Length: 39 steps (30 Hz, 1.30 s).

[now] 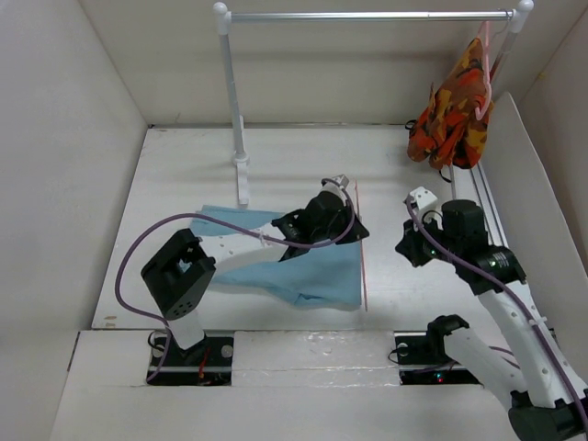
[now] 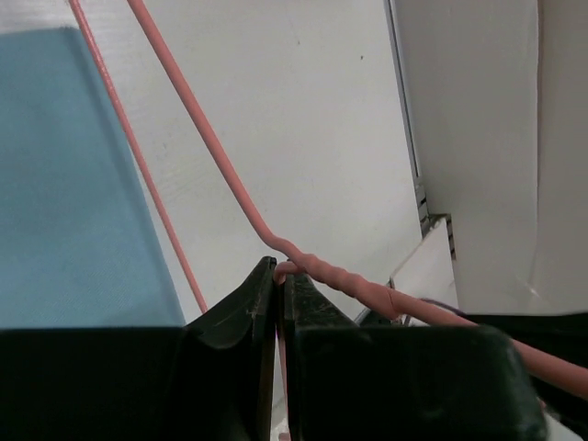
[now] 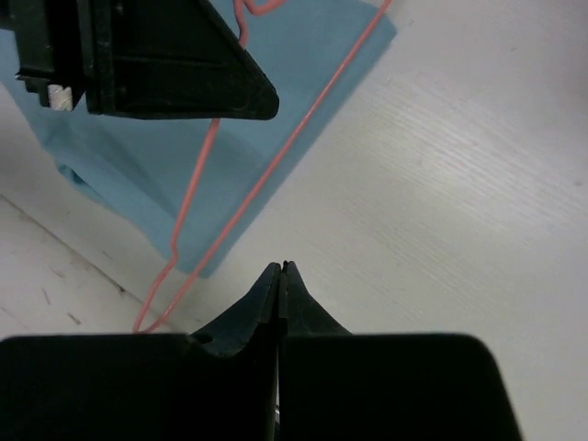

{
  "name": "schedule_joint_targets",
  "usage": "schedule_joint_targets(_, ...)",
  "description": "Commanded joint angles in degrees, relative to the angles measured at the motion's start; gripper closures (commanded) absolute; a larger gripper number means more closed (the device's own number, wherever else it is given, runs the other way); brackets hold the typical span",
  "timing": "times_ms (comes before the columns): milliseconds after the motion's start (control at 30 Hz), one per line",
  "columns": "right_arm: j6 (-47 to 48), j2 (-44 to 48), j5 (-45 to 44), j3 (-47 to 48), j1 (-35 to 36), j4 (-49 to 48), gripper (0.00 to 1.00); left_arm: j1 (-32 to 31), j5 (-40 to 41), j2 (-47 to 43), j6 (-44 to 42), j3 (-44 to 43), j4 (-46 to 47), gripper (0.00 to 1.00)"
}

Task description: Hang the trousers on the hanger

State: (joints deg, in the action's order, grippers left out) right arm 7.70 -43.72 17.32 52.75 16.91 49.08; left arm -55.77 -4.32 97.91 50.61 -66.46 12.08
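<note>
The light blue trousers [image 1: 308, 271] lie flat on the table, showing at the left of the left wrist view [image 2: 64, 184] and at the upper left of the right wrist view [image 3: 138, 156]. The thin pink hanger [image 1: 362, 262] is held up above their right edge, partly over the cloth [image 3: 276, 156]. My left gripper [image 1: 354, 228] is shut on the hanger's wire right by its twisted neck [image 2: 344, 276], the jaws pinching it [image 2: 280, 269]. My right gripper [image 1: 404, 246] hovers over bare table just right of the hanger, shut with nothing in it [image 3: 282, 266].
A white clothes rack [image 1: 237, 119] stands at the back with a metal rail [image 1: 367, 16]. At its right end hangs an orange-red patterned garment [image 1: 455, 115] on another pink hanger. White walls enclose the table on the left, back and right.
</note>
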Motion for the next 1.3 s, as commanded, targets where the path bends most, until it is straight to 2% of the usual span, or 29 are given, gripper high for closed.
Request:
schedule_joint_targets(0,-5.67,0.57,4.64,-5.98,-0.3,-10.21,1.0,-0.75,-4.11,-4.04,2.74,7.19,15.5,1.0)
schedule_joint_targets(167,-12.44,-2.32,9.65,-13.28,0.66,-23.05,1.0,-0.75,-6.76,-2.2,2.92,11.96,22.37,1.0)
schedule_joint_targets(300,-14.12,-6.27,7.56,-16.36,2.61,-29.56,0.86,-0.75,-7.81,-0.7,3.18,15.81,25.88,1.0)
schedule_joint_targets(533,-14.82,-14.71,3.08,-16.89,6.99,-34.84,0.75,-0.75,-6.32,2.37,6.43,18.73,29.05,1.0)
schedule_joint_targets(667,-15.88,-17.79,0.7,-19.0,7.62,-38.53,0.74,-1.98,-0.96,2.55,7.22,18.29,25.29,1.0)
schedule_joint_targets(933,-16.75,-25.17,-2.56,-20.67,8.76,-44.41,0.73,-3.12,1.24,3.17,8.45,19.79,25.01,1.0)
schedule_joint_targets(1100,-17.63,-31.58,-3.96,-19.27,9.46,-47.66,0.62,-3.12,0.89,3.96,8.45,19.52,24.49,1.0)
schedule_joint_targets(1267,-19.92,-34.32,-4.06,-20.05,10.52,-51.18,0.56,-3.73,2.12,3.61,8.02,19.43,22.82,1.0)
